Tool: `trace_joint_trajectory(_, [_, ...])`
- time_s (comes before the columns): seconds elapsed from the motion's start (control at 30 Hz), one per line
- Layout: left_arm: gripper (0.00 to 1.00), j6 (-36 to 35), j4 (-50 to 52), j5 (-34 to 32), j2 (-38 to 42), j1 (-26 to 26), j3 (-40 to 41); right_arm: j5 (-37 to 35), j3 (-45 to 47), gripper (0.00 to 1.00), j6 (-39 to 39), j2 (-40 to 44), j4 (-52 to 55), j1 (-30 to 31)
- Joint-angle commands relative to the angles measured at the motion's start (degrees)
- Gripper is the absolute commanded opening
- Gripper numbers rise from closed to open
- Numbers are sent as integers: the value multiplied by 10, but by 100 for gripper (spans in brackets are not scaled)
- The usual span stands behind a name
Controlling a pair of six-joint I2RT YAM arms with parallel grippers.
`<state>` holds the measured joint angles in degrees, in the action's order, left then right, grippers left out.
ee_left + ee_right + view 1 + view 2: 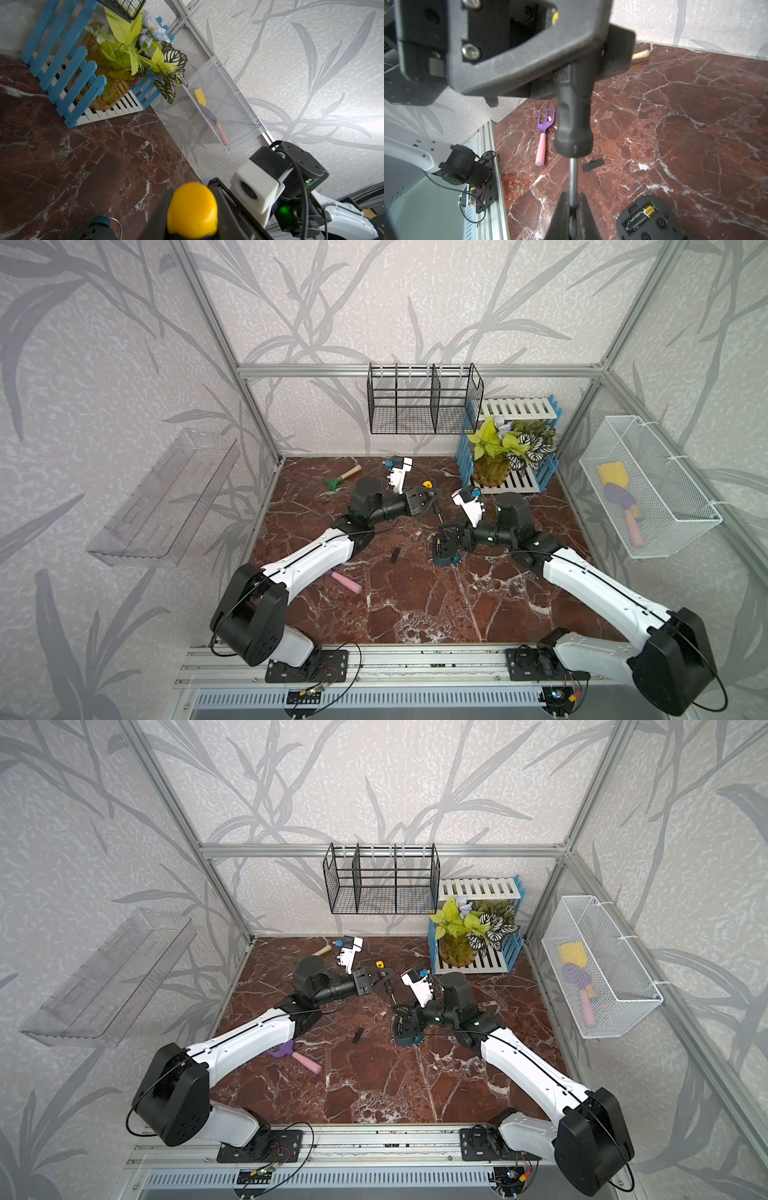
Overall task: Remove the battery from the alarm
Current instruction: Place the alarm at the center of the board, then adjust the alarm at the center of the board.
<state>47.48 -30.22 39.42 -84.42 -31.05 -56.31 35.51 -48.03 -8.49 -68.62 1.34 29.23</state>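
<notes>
In both top views the alarm [446, 560] lay face down on the red stone table [415, 614], with its dark back up. Just behind the alarm, the left claw [432, 498] gripped the black handle of a screwdriver [437, 508]. The right claw [446, 538], right over the alarm, was clenched on the thin metal rod of the same tool. A small flat black lid [395, 555] lay on the table near the alarm, on the side toward the left arm. In the left wrist view the yellow end of the screwdriver [192, 214] filled the front, squeezed in the left claw [191, 193]. Only a teal bit of the alarm [99, 223] peeked in beside it. In the right wrist view the right claw [572, 216] pinched the rod, and the left claw [508, 52] held the handle farther from the alarm. The alarm [660, 226] had its back open. The battery [638, 217] sat inside its slot there, with its gold end showing. The lid [592, 164] lay apart from the alarm, and a purple toy rake [544, 135] lay farther off. The lid part looked done, I think. The battery was not out yet, and no claw touched it. Someone had to pry it up and lift it away from the alarm.
</notes>
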Motion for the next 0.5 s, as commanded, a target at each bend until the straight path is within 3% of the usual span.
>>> trace_joint_trajectory(0.0, [7,5,9,15,10,4,-18,12,-16,13,25,14,8,-7])
trace_joint_trajectory(0.07, [0,-22,44,-10,22,3,-18,6,-14,48,-6,21,7,-26])
trace_joint_trajectory(0.17, [0,-91,120,-102,63,-2,1,0,22,81,-23,60,-9,-66])
trace_joint_trajectory(0.23, [0,-141,162,-175,92,-13,32,-29,53,100,75,95,17,-73])
trace_joint_trajectory(0.37, [0,-157,68,-247,156,-34,151,-52,117,99,406,110,85,-76])
trace_joint_trajectory(0.47, [0,-170,-37,-285,168,-57,222,-54,81,99,554,18,207,-88])
